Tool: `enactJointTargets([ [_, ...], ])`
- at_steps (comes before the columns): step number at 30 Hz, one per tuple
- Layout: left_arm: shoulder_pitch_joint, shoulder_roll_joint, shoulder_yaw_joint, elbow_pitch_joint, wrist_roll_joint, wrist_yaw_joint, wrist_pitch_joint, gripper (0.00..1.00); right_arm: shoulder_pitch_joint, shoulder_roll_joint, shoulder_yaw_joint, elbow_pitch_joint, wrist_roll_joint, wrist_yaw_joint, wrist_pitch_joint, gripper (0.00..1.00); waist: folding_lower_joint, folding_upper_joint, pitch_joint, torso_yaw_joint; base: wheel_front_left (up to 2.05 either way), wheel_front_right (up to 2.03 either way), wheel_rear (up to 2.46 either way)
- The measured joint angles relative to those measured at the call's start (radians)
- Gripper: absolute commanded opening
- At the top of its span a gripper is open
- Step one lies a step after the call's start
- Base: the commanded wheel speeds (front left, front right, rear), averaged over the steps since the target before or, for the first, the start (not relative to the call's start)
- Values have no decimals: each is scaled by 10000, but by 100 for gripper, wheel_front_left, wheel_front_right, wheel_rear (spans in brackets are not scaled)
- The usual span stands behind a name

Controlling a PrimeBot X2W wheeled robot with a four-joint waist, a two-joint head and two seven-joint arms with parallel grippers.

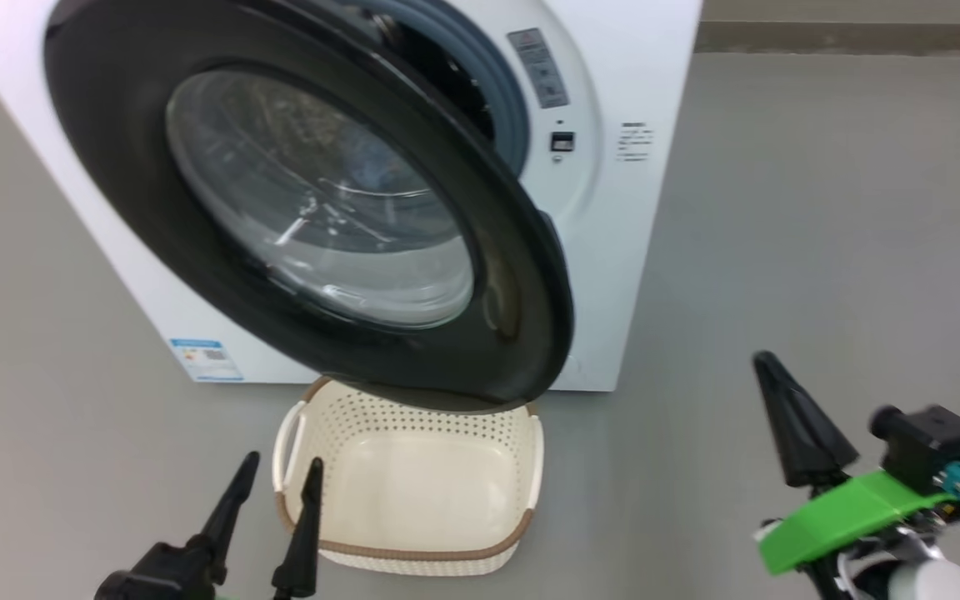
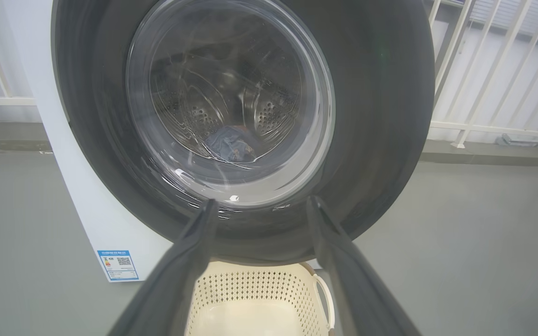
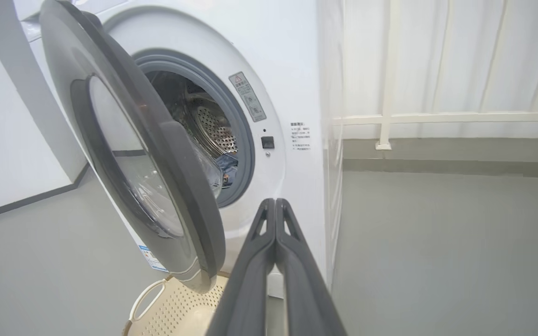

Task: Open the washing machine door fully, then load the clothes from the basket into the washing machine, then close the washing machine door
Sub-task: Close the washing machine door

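Grey floor bears the washing machine, whose washing machine door hangs ajar above the far rim of the basket, between the drum holding the clothes and the empty, wide-spread left pincer, while the right pincer, fingers pressed together on nothing, hovers aside.

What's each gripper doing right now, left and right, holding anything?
Left gripper: open, holding nothing.
Right gripper: shut, fingers pressed together, nothing between them.
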State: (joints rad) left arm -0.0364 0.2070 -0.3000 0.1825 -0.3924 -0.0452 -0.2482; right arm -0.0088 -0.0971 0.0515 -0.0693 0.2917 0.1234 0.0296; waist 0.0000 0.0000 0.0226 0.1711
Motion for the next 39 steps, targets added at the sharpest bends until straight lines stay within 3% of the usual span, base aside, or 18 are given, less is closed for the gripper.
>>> enactJointTargets([
  [13, -646, -334, -585, 550, 167, -349, -27, 100, -1613, -309, 2276, 1233, 711, 0, -96, 0, 0, 0, -4, 1330, 0, 0, 0],
  [21, -1089, -675, -750, 711, 209, -512, -29, 100, -2933, -366, 3158, 3365, 1191, 0, -631, 0, 0, 0, 216, 2200, 0, 0, 0],
  [39, -1525, -1158, -368, 961, 529, -616, -29, 100, -5594, -249, 4224, 7160, 1914, 0, -1739, 0, 1, 0, 1048, 2659, 0, 0, 0],
])
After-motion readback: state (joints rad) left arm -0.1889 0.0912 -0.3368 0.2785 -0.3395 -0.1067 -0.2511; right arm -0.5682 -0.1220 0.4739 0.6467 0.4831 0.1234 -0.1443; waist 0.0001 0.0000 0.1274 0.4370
